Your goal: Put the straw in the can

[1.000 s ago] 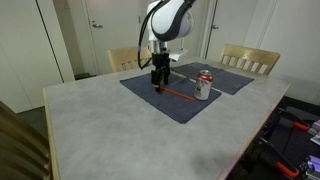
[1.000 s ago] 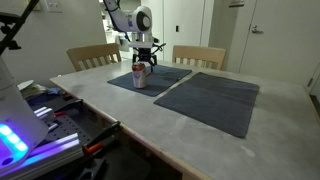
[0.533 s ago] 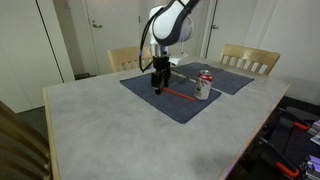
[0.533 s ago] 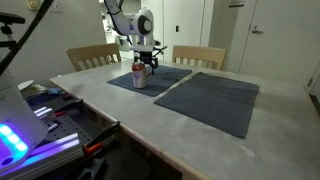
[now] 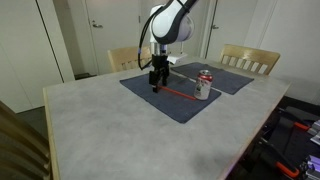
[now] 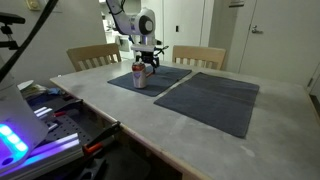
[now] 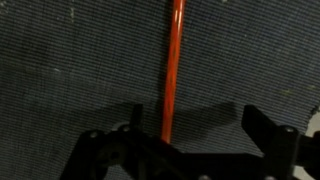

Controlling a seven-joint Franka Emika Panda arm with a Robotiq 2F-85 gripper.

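The red straw [image 5: 178, 93] lies flat on a dark placemat [image 5: 160, 103], with the silver and red can [image 5: 204, 85] standing upright at its far end. My gripper [image 5: 155, 86] hangs low over the straw's other end, pointing down. In the wrist view the straw [image 7: 172, 70] runs up the picture between my open jaws [image 7: 195, 125], closer to one finger; neither finger touches it. In an exterior view the can [image 6: 140, 75] stands in front of my gripper [image 6: 148, 68], and only a little of the straw shows there.
A second dark placemat [image 6: 212, 98] lies beside the first on the grey table [image 5: 110, 130]. Wooden chairs [image 5: 247, 58] stand at the far side. A placemat edge is near the can's side [image 5: 262, 110].
The arm has shifted slightly over the straw's end. The straw and can have not moved.
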